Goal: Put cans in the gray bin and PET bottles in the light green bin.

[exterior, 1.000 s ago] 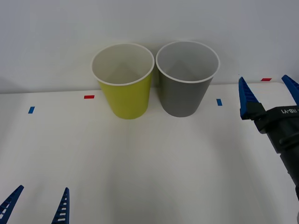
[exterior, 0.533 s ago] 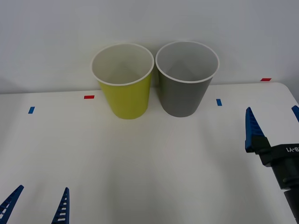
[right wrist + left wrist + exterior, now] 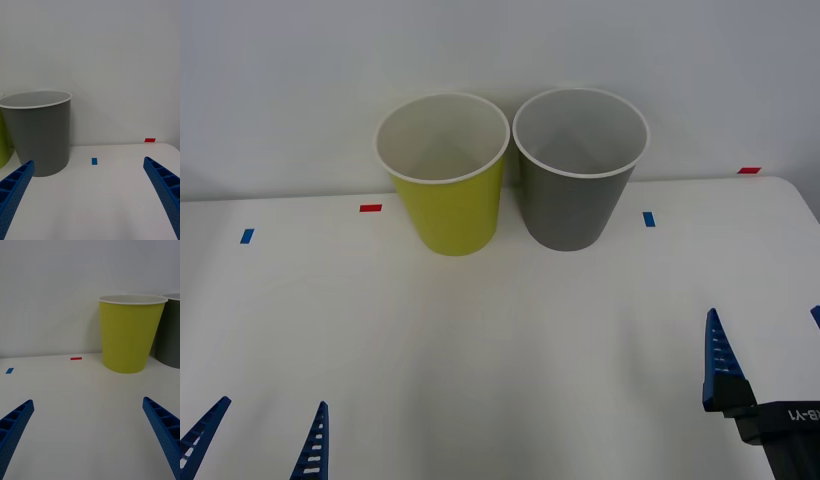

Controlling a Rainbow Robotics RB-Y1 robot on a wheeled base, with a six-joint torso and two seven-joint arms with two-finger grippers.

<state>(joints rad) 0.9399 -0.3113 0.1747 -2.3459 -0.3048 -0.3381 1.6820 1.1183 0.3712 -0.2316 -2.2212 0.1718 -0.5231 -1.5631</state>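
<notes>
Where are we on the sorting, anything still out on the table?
No can or bottle lies on the table. The light green bin and gray bin stand side by side at the back; their inside bottoms are hidden. Left pincer and right pincer are open and empty, low at the near edge. Nothing visible remains to pick.

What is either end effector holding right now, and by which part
Nothing is held. The left end effector and the right end effector are both open over bare table, with empty space between the fingers, short of the light green bin and gray bin.
</notes>
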